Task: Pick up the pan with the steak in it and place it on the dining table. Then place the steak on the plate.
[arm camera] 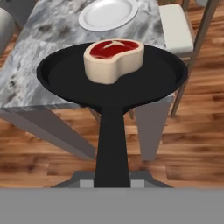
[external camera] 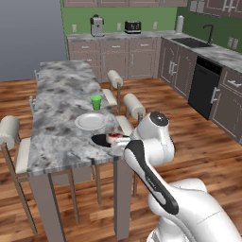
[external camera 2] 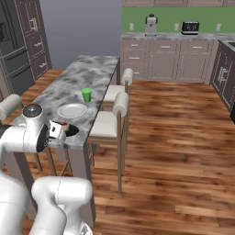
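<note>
Nearest: the two-finger gripper is clamped narrow on the end of the long thin handle of the shallow round black frying pan. The white arm's wrist sits just off the near corner of the long grey-white marbled dining table.

Pan is at the table's near end, its far part over the marble, near rim and handle overhanging the edge above the wood floor. Whether the base touches the top or hangs just above it, cannot tell.

In the pan: the small raw red steak with pale fatty rim, roughly central, lying flat.

Handling, by judgement: pan rigid, its weight far out from a handle-end grip, so prone to droop or twist; keep level. Steak looks soft and probably slick; take it across the narrow sides.

Just beyond the pan: plain round white-grey plate, close but apart. Beyond that, a small green cup, upright.

Room: cushioned chairs crowd the table's right side, another on the left. Open marble lies past the cup; best clearance is straight above the table.
</note>
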